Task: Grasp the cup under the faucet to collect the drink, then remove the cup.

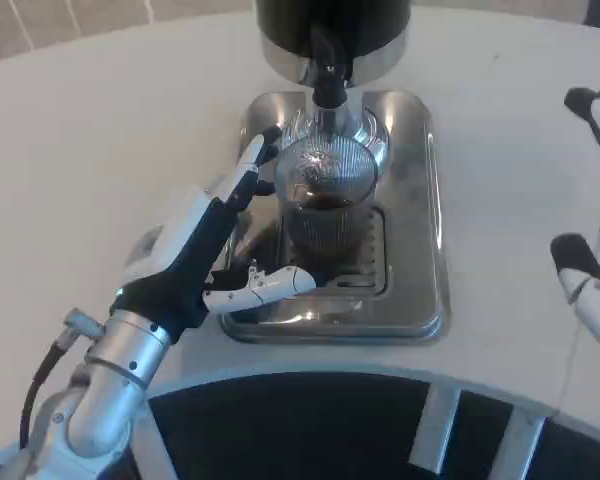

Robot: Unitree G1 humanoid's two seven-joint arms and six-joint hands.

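Left robot hand (220,245): reaches in from the lower left, white back uppermost, fingers spread around the cup (326,205). The upper fingers (252,160) lie along the cup's left side near its rim; the thumb (265,287) extends toward the cup's base on the near side. Whether the pads press the cup wall cannot be told; contact appears at the upper fingers, but the hand is still open around the cup.

Cup: clear, ribbed, upright, standing on the slotted grate (365,265) of the tray (420,200), directly below the faucet (328,75). Dark drink fills it to roughly mid height, and its rim sits just under the faucet's tip.

Faucet: black, projecting from the base of the dispenser (370,30), a dark drum with a metal band at the top edge of the view.

Tray: polished metal, rectangular, resting on the white desk (100,130), with the dispenser at its far end.

Right robot hand (592,210): at the right edge of the view, well apart from the tray, holding nothing; two black-tipped fingers (580,265) show, set apart from each other.
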